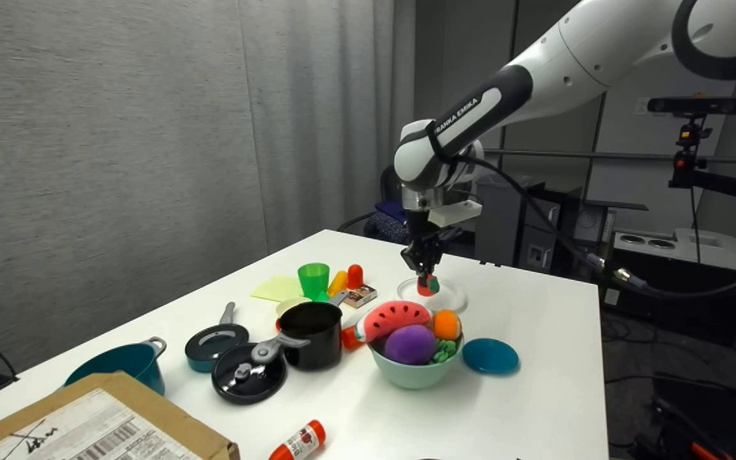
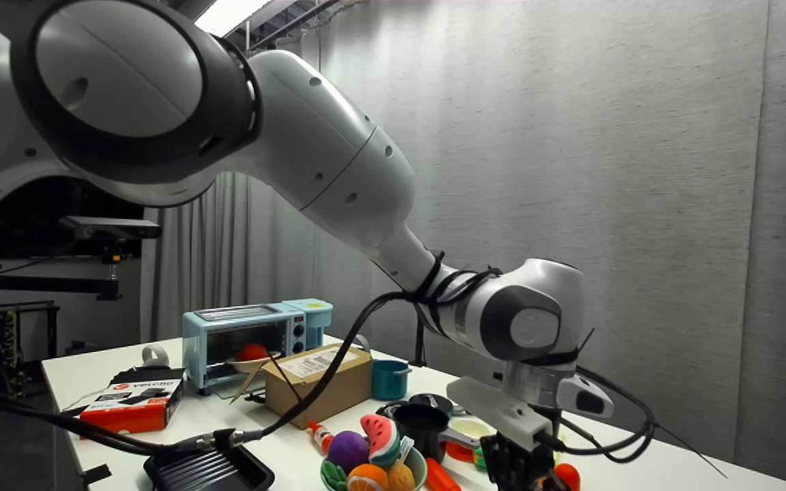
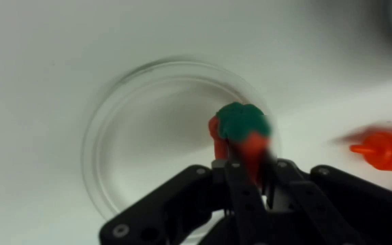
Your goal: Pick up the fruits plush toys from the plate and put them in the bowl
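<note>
The red-and-green toy [image 3: 238,131] is clasped by the gripper [image 3: 253,164] over the plate [image 3: 145,136] and, presumably light and squashy, is best held by its red body, clear of the green end.

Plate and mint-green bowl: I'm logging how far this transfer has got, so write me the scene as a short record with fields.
Gripper: shut on a red-and-green plush toy
Held toy's place: at the plate; whether lifted clear cannot be told
Bowl: holds watermelon slice, purple toy, orange, green leafy piece, yellowish toy
Near bowl: blue disc
Task state: held toy not yet in bowl
</note>
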Robot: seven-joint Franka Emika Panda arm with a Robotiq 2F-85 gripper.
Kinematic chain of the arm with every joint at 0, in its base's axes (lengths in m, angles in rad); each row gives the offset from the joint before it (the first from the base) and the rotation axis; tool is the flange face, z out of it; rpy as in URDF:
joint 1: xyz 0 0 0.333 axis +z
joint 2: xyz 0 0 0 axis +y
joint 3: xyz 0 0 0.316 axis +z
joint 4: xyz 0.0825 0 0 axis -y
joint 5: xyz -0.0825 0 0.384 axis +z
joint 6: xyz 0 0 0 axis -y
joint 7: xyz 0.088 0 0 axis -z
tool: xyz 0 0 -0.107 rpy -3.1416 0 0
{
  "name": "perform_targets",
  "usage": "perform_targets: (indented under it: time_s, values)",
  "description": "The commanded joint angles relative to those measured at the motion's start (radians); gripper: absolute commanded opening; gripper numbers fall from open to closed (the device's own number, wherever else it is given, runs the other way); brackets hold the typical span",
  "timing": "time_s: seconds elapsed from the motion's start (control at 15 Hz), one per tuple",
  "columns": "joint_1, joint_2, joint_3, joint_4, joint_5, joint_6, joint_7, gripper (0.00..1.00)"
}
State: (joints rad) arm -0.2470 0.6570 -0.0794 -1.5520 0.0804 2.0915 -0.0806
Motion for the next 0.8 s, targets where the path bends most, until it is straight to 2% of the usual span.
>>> perform_targets:
  time_s: [0.0,0.33,0.53,0.73]
  values:
    - [-0.026,-0.113,0.066,-0.023,0.086,-0.074,-0.140,0.03]
    - [-0.021,-0.170,0.089,0.014,0.156,-0.231,-0.240,0.03]
    - [-0.016,-0.154,0.079,0.026,0.203,-0.332,-0.225,0.03]
    - [-0.015,-0.130,0.071,0.026,0.227,-0.377,-0.218,0.03]
